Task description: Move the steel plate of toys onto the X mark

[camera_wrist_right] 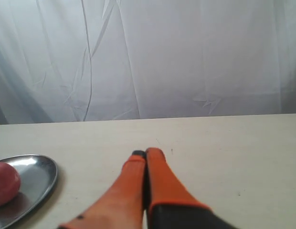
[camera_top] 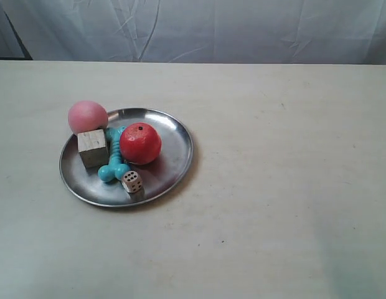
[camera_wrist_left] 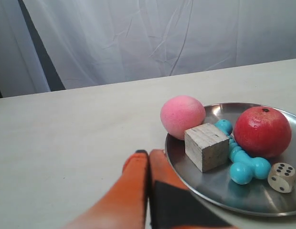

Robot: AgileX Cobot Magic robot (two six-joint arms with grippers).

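Observation:
The steel plate lies on the table at the exterior view's left. It holds a pink ball, a red apple-like ball, a turquoise bone, a pale wooden cube and a dotted die. My left gripper is shut and empty, well above the table right beside the plate's rim near the cube. My right gripper is shut and empty, a short way from the plate's other side. I cannot pick out the X mark for certain.
Neither arm shows in the exterior view. A white curtain hangs behind the table's far edge. Faint thin dark specks lie on the bare tabletop just beyond the right fingertips.

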